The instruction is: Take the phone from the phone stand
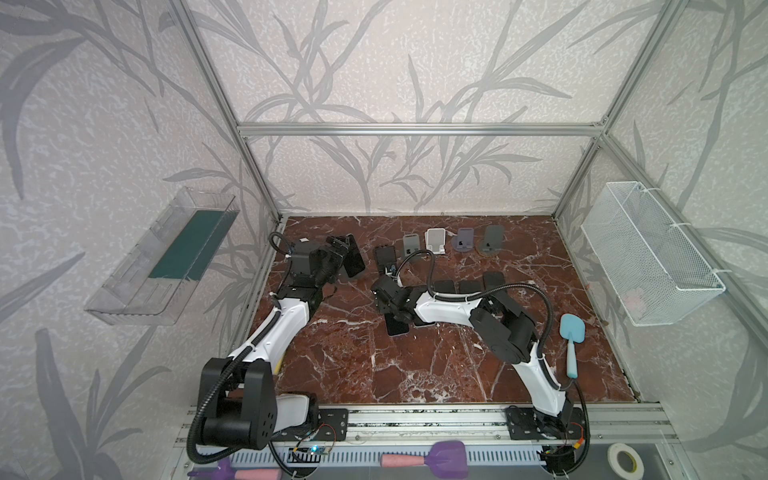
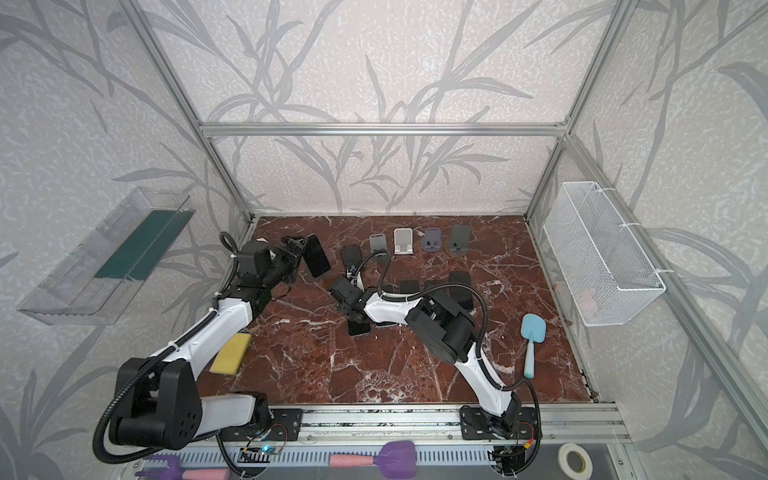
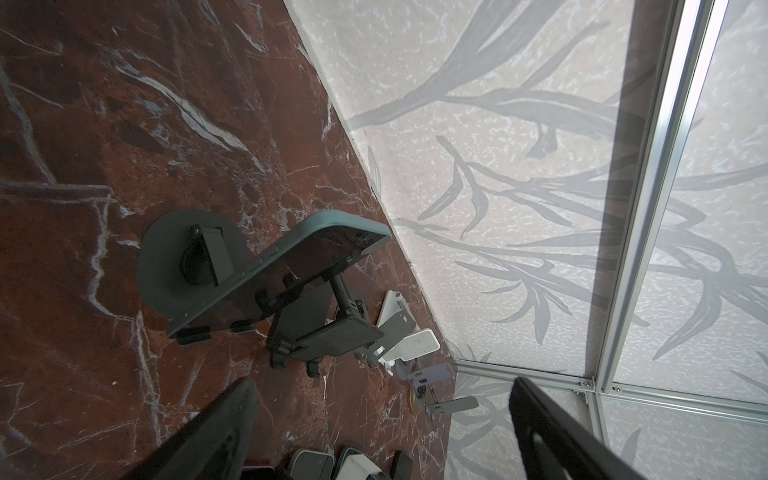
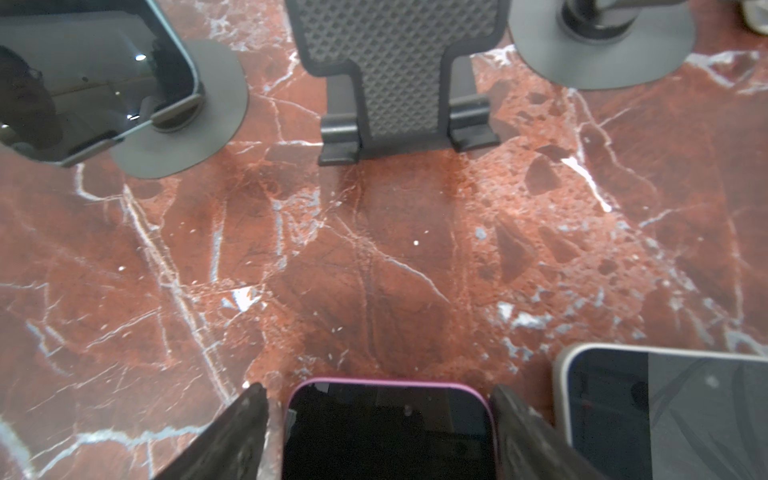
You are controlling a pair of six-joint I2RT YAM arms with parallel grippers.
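Pink-cased phone [image 4: 386,432]: flat on worktop [image 4: 374,249], flanked, ungripped, by parted right gripper [image 4: 379,388]; cream-cased phone [image 4: 665,415] just beside; left gripper [image 3: 383,380] spread wide, empty.

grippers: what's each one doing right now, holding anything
Left gripper: open, holding nothing.
Right gripper: open, jaws astride the pink-cased phone lying on the table, a gap showing.

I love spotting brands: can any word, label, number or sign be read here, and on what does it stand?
No text is readable anywhere.
white phone stand: a faint mark, too blurred to read.
purple phone stand: a small dark mark, too small to read.
pink-cased phone: dark screen, nothing written.
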